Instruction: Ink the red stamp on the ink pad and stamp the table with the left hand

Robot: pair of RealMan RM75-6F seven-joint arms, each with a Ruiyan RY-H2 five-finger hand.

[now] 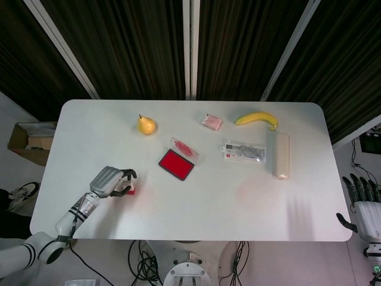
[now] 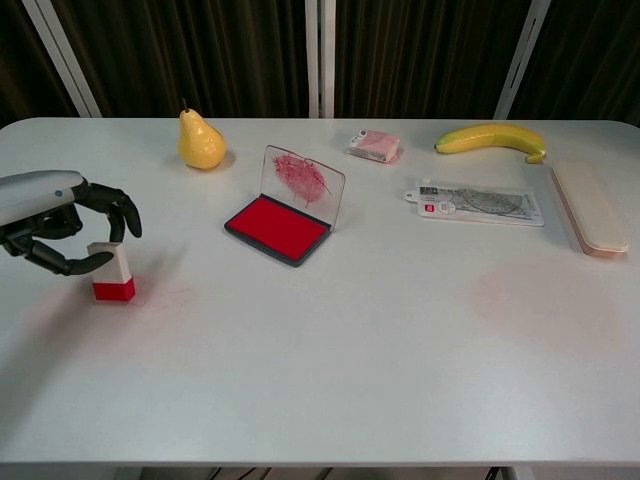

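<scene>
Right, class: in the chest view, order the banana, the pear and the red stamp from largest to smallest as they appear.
1. banana
2. pear
3. red stamp

The stamp sits nearer the camera and is partly hidden by the left hand, yet looks smallest.
</scene>
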